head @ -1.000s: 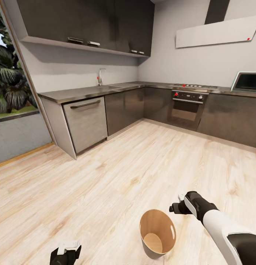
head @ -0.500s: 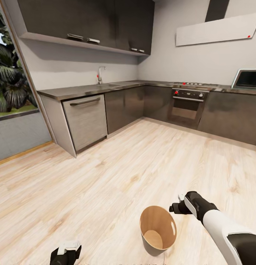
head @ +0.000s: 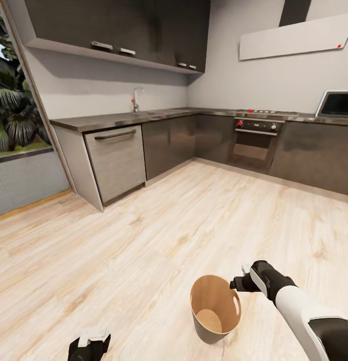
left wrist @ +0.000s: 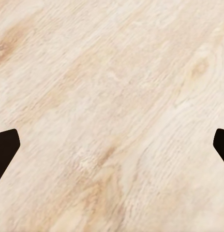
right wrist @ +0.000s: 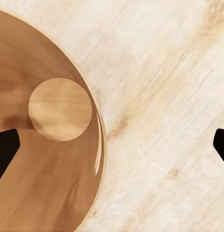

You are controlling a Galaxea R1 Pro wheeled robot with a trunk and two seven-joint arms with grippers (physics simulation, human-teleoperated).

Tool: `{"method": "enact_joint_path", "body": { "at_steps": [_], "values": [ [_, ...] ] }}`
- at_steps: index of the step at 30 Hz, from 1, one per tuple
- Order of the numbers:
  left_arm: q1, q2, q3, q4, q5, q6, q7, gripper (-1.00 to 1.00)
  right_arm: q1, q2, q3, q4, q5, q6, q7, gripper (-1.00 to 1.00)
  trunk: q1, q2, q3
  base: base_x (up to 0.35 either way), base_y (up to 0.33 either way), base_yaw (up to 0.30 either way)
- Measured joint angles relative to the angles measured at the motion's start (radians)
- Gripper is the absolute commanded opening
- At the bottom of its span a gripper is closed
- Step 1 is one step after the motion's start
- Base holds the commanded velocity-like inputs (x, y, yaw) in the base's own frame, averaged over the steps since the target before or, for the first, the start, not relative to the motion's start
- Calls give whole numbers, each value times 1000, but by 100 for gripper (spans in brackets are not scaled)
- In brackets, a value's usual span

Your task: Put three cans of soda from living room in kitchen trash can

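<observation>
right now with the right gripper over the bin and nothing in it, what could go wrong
The right gripper hangs at the tash can rim, so a small drop or swing could clip the light bucket and tip it on the floor. Both grippers look open and empty, the left gripper too, and the bucket's bottom is bare, so no cans are binned yet. In the right wrist view the gripper's centre lies past the rim, over floor.

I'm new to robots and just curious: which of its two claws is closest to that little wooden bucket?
The right gripper, hovering just beside the trash can's rim. The left gripper hangs farther off, over bare floor.
</observation>
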Motion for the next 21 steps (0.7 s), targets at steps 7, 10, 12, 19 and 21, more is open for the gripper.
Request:
{"method": "enact_joint_path", "body": {
  "at_steps": [7, 10, 12, 19, 21],
  "values": [
    [0, 0, -1, 0, 1, 0, 1, 100, 0, 1, 4, 0, 0, 0, -1, 100, 12, -21, -9, 0, 0, 0],
    [0, 0, -1, 0, 1, 0, 1, 100, 0, 1, 4, 0, 0, 0, -2, 100, 23, -42, -19, 0, 0, 0],
    [0, 0, -1, 0, 1, 0, 0, 100, 0, 1, 4, 0, 0, 0, -2, 100, 31, -56, -25, 0, 0, 0],
    [0, 0, -2, 0, 0, 0, 1, 100, 0, 2, 3, 0, 0, 0, -3, 100, 41, -71, -51, 0, 0, 0],
    [0, 0, -2, 1, 0, 0, 1, 100, 0, 2, 3, 0, 0, 0, -3, 100, 41, -72, -55, 0, 0, 0]
  ]
}}
